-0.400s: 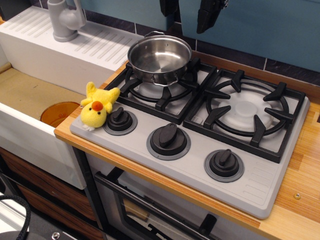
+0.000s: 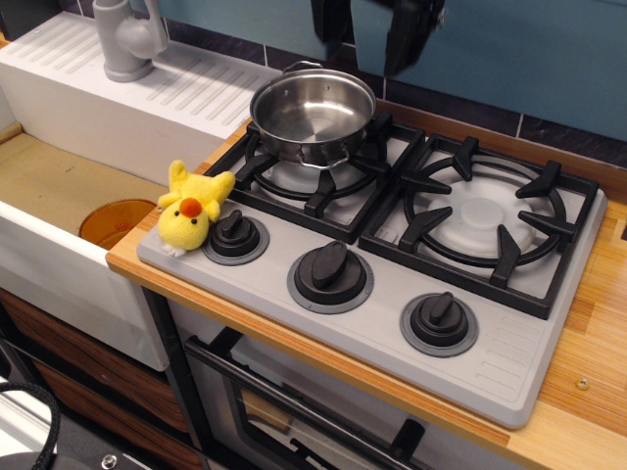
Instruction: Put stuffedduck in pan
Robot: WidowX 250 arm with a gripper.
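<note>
The stuffedduck [image 2: 192, 211], bright yellow with an orange beak, lies at the stove's front left corner, just left of the leftmost knob. The pan [image 2: 313, 112], a shiny empty steel pot, stands on the back left burner. My gripper [image 2: 370, 34] hangs at the top edge of the view, above and behind the pan. Its two dark fingers [image 2: 409, 37] stand apart with nothing between them. It is far from the duck.
A grey stove top [image 2: 294, 313] carries two black burner grates and three black knobs [image 2: 330, 272]. A white sink [image 2: 59, 186] with an orange disc [image 2: 113, 220] in it lies to the left, a grey faucet [image 2: 125, 39] behind it. A wooden counter edge runs in front.
The gripper fingers have come down slightly at the top of the view. The duck and the pan have not moved.
</note>
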